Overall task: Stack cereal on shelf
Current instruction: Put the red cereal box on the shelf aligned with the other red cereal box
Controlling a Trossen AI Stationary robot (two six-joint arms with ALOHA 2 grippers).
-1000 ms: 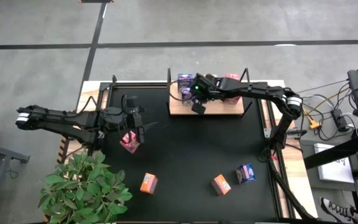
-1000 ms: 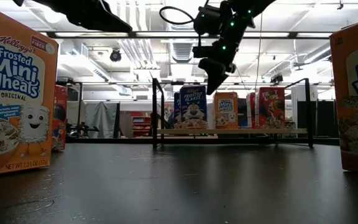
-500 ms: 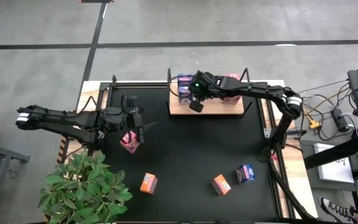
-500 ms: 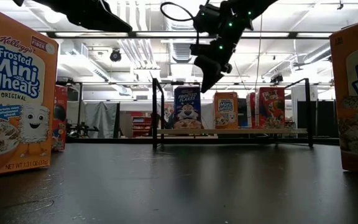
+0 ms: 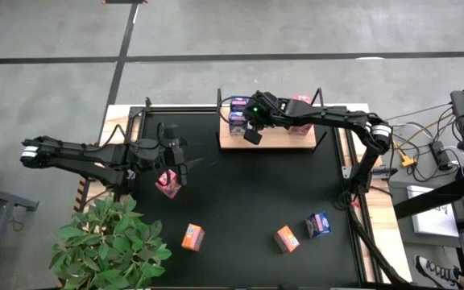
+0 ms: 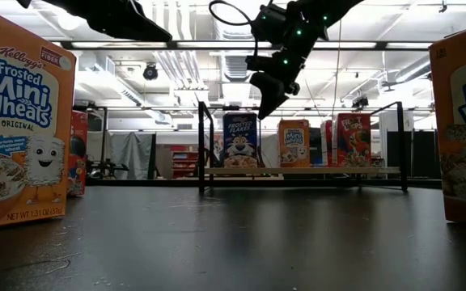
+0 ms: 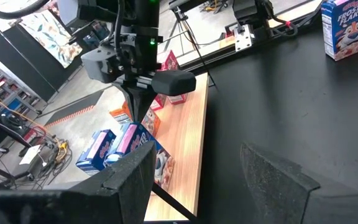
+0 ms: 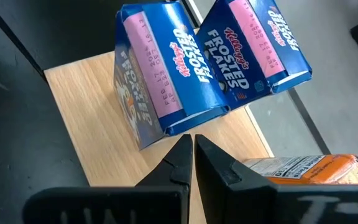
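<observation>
The shelf (image 5: 276, 137) is a light wood board with black end posts at the mat's far edge. Two blue cereal boxes (image 8: 185, 81) stand at its left end, with an orange box (image 6: 294, 143) and red-pink boxes (image 6: 353, 139) further right. My right gripper (image 8: 193, 149) is shut, just above and right of the nearer blue box (image 6: 241, 139). My left gripper (image 7: 197, 180) is open and empty above the mat's left part, beside a red-pink box (image 5: 167, 184). My right gripper comes slanting down from the table's right, its shut fingertips (image 8: 184, 144) close to the nearer blue box's top edge (image 8: 185, 124). I cannot tell whether they touch it. The box stands upright on the shelf board.
On the black mat stand two orange boxes (image 5: 192, 237) (image 5: 286, 238) and a blue box (image 5: 318, 224) near the front edge. A green plant (image 5: 111, 242) sits at the front left corner. Cables and gear lie off the table's right edge.
My right gripper has gone a little toward the table's left along the shelf, fingers shut. The nearer blue box has slid leftward on the shelf board, staying upright.
</observation>
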